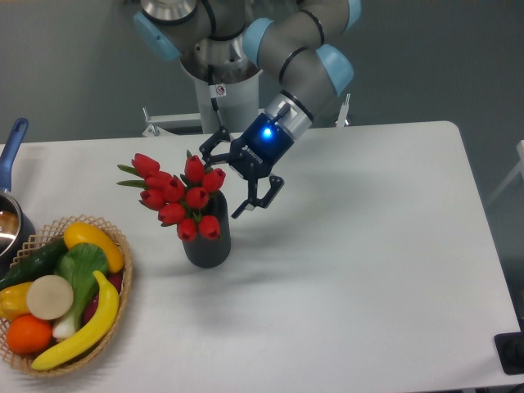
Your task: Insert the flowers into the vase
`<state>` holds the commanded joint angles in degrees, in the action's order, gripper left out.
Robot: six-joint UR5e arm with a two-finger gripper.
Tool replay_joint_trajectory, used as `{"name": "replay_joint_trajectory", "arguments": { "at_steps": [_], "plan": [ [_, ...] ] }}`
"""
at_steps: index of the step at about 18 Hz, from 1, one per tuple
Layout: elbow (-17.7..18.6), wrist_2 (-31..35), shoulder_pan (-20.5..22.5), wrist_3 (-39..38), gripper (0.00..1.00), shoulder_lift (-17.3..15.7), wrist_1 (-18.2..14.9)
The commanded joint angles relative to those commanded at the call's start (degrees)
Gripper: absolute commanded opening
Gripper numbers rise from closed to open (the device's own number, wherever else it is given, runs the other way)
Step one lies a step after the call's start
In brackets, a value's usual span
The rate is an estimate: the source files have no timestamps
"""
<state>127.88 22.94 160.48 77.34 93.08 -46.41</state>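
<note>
flowers (182,193) sat in the vase (208,238), leaning left | gripper (243,178) was open, just right of them, holding nothing | best move: lift straight up, slow, without bumping the buds

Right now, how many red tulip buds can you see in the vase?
10 red tulip buds show, clustered above the vase and leaning left; others may be hidden behind them.

tulip buds (185,196): about ten
vase (209,242): one
wicker basket (119,304): one
bananas (92,323): one
oranges (29,333): one
gripper (238,177): one
</note>
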Motion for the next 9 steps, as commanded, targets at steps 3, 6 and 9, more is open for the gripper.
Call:
{"name": "replay_joint_trajectory", "arguments": {
  "at_steps": [3,6,9],
  "plan": [
    [-3.15,-0.17,5.00,-0.09,1.00,1.75,0.00],
    [-8.16,-0.18,6.07,-0.18,1.00,6.50,0.00],
    [-8.79,-0.09,9.05,-0.09,1.00,6.50,0.00]
  ]
}}
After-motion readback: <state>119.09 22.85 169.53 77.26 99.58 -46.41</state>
